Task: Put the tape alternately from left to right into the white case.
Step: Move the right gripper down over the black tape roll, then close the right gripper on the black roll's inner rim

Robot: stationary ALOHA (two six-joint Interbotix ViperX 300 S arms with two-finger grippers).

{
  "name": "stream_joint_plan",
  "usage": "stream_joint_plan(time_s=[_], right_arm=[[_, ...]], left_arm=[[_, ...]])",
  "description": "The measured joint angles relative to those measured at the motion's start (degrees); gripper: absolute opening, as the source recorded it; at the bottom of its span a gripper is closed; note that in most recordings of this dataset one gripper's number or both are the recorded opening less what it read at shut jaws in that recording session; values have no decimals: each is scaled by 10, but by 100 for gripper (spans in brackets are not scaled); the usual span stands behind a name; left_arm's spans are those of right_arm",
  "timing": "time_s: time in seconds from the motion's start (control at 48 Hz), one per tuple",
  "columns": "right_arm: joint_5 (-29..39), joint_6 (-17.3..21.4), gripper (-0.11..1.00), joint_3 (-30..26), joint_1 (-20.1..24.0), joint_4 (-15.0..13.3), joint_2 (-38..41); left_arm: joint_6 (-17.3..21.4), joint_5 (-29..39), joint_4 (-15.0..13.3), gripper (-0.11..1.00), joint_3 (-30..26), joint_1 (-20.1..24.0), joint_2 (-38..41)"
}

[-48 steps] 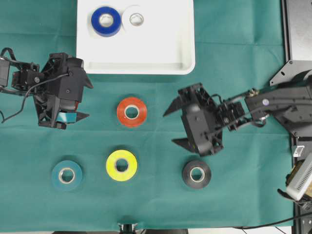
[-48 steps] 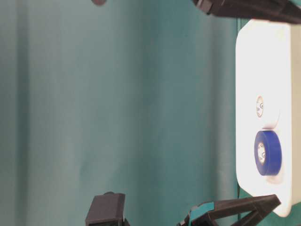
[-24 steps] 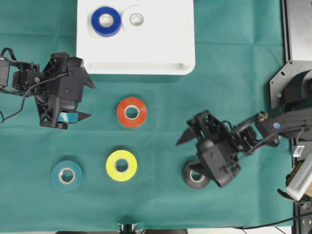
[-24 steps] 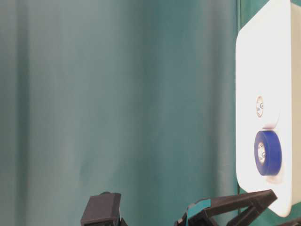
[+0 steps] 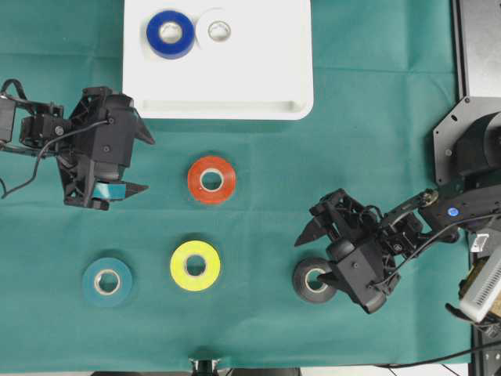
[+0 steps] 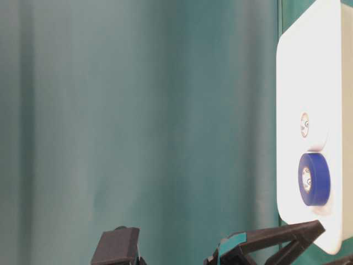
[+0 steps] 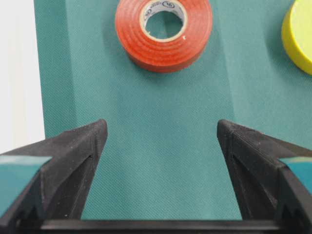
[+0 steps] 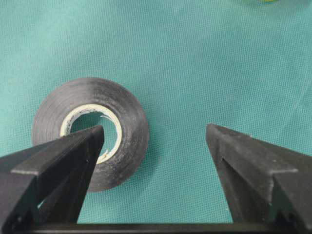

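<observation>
We see the white case [image 5: 235,86] at the top of the green cloth [image 5: 376,102], and inside it, in the upper left part, the blue roll [image 5: 171,34] and the white roll [image 5: 218,30] lie flat and side by side, touching or nearly so. The other four rolls lie flat on the cloth below the case: the red-orange roll [image 5: 211,179] just under the case's lower rim, the yellow roll [image 5: 195,265] below it, the teal roll [image 5: 107,281] to the left of the yellow one, and the black roll [image 5: 314,280] to the right.

Our right gripper [image 5: 322,256] hangs over the black roll with its jaws spread wide and nothing between them. In the right wrist view the black roll [image 8: 90,131] sits off to the left of the gap: the left fingertip [image 8: 80,144] covers part of the roll's pale core, while the right fingertip stands over bare cloth well to the side. We cannot tell whether that fingertip touches the roll.

Our left gripper [image 5: 141,163] is beside the lower left corner of the case, jaws also wide apart and empty. In the left wrist view the red-orange roll [image 7: 164,31] lies ahead of the open jaws, near the middle of the gap but apart from both fingertips, with the yellow roll's edge at the far right and the case's white edge at the left.
</observation>
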Motion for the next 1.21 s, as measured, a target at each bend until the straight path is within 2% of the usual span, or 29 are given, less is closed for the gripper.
stream_joint_plan(time_s=[0.188,0.646,1.022,1.126,1.209], right_arm=[[-13,0,83,0,0,0,6],[-43,2,83,-11,1,0,83],[-44,1,81,-19,0,0,93],[-44,1,71,-20,0,1,93],[-43,1,49,-20,0,1,93]], left_arm=[[0,0,0,100,2,0,0],[-1,0,0,100,4,0,0],[-1,0,0,100,8,0,0],[0,-1,-1,100,10,0,0],[0,-1,0,100,12,-1,0]])
